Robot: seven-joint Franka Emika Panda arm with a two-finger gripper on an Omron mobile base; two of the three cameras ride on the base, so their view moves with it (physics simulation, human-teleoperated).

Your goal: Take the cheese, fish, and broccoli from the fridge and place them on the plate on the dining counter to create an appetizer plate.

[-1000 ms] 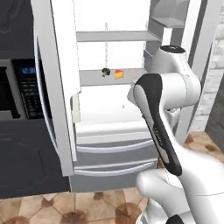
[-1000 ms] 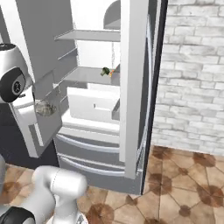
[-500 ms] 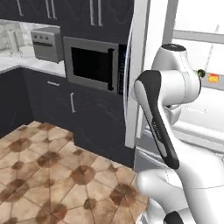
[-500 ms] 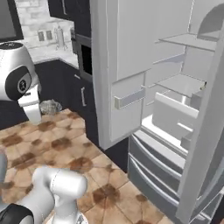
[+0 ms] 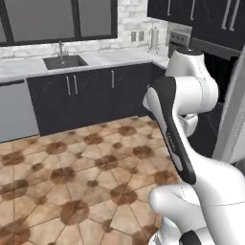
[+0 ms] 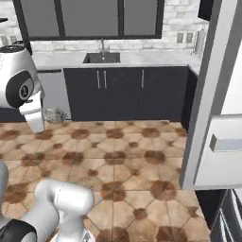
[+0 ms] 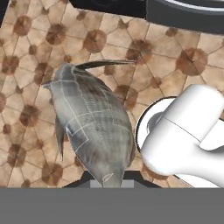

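Observation:
My gripper (image 7: 107,182) is shut on the fish (image 7: 94,122), a grey-silver body with its pointed tail towards the top of the hand view, hanging over the tiled floor. In the right base view the fish (image 6: 55,115) is a small grey lump at the end of the hand, at the left, about level with the lower cabinets. The fridge (image 6: 215,99) stands at the right with its white door open, and its edge (image 5: 235,119) also runs along the right side of the left base view. The cheese, the broccoli, the plate and the dining counter are out of view.
Dark lower cabinets (image 6: 132,97) run along the back wall under a pale worktop with a sink (image 5: 64,61). A grey appliance front (image 5: 16,112) sits at the left. Brown tiled floor (image 5: 86,172) lies open between me and the cabinets.
The whole picture has swung from the open fridge round to the back wall with the sink: the base has turned. The fish stays in the shut gripper.

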